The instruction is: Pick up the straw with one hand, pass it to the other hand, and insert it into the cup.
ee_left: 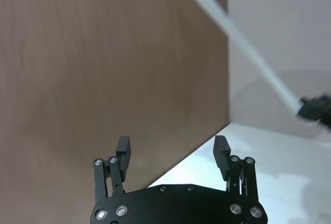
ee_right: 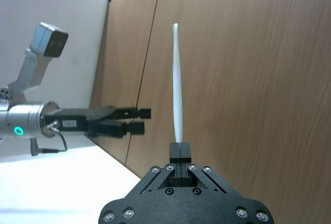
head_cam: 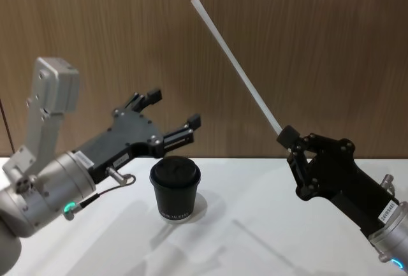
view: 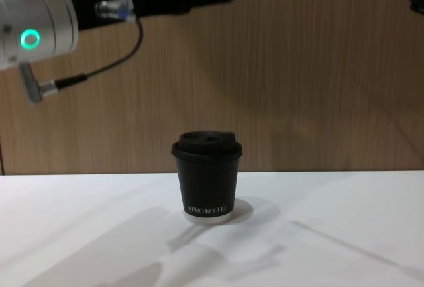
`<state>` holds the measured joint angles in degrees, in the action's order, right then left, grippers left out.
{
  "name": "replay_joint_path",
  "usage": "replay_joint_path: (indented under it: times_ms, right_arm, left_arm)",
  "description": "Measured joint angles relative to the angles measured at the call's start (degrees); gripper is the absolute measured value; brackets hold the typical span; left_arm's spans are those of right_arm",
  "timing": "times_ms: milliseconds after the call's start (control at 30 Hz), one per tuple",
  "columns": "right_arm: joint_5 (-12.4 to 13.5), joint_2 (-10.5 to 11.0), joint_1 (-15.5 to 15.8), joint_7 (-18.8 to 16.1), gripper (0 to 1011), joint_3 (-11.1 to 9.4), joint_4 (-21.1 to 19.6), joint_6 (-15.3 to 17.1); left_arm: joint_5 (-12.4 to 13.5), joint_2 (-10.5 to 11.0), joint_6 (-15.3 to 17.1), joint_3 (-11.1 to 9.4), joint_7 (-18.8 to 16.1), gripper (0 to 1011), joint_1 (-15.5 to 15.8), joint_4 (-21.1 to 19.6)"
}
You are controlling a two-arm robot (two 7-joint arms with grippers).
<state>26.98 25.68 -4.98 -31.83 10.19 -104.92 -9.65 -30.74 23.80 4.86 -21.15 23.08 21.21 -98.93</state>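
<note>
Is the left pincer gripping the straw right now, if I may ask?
No, the left pincer is open and apart from the straw, which the right pincer grips.

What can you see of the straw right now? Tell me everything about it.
The straw is thin, straight and white, plastic by its look, with no bend or kink showing. The right gripper is shut on its lower end and holds it in the air, tilted, with the free end up and leaning toward the robot's left. It sits up and to the right of the cup, touching neither that nor the open left gripper.
</note>
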Motion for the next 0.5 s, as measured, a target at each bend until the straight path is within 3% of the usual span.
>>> replay_joint_path:
  times_ms: [233, 500]
  right_arm:
    - [0.00, 0.00, 0.00, 0.00, 1, 0.00, 0.00, 0.00]
    - [0.00, 0.00, 0.00, 0.00, 0, 0.00, 0.00, 0.00]
  left_arm:
    - [-6.41, -0.66, 2.47, 0.87, 4.26, 1003, 1.84, -0.17]
    - [-11.06, -1.19, 4.77, 1.15, 6.72, 1003, 3.16, -0.42]
